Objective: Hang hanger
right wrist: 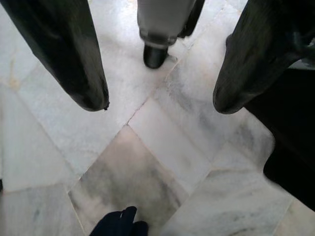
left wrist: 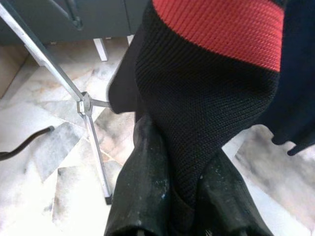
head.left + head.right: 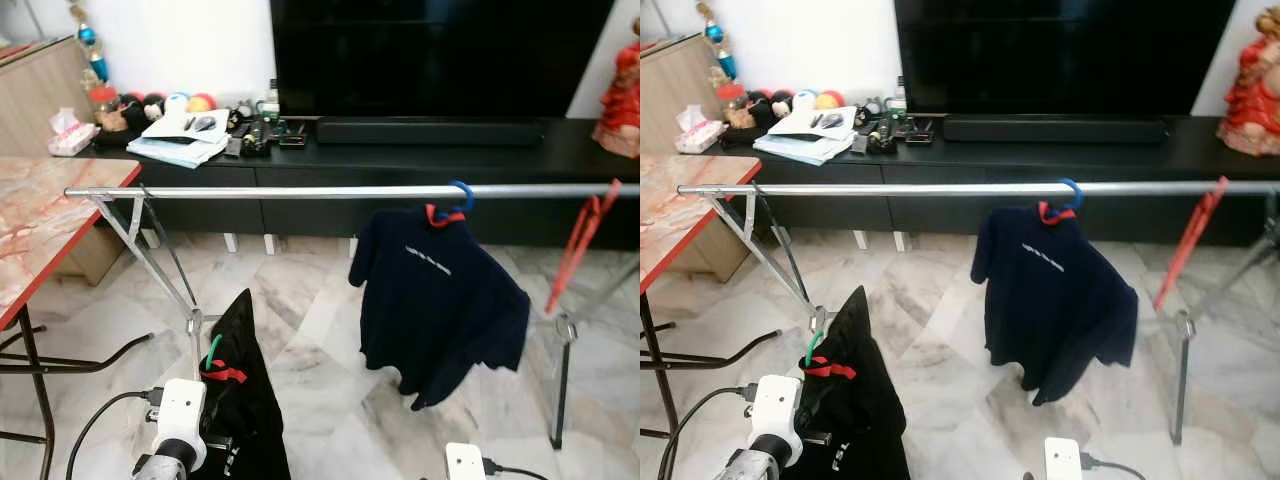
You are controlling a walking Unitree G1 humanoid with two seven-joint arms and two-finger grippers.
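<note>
My left gripper (image 2: 183,196) is shut on a black knitted garment (image 3: 243,400) with a red collar band (image 2: 221,27). The garment hangs on a green hanger whose hook (image 3: 213,350) pokes up above the red band, low in front of me and below the rail. A silver clothes rail (image 3: 300,191) runs across the room. A navy shirt (image 3: 435,300) hangs from it on a blue hanger hook (image 3: 462,195). My right gripper (image 1: 160,105) is open and points down at the marble floor (image 1: 123,177), holding nothing.
A bare red hanger (image 3: 580,245) hangs at the rail's right end. The rack's slanted legs (image 3: 150,255) stand to the left, beside a marble-topped table (image 3: 40,220). Behind the rail is a black TV console (image 3: 420,150) with clutter. A cable (image 3: 90,360) hangs from my left gripper's camera.
</note>
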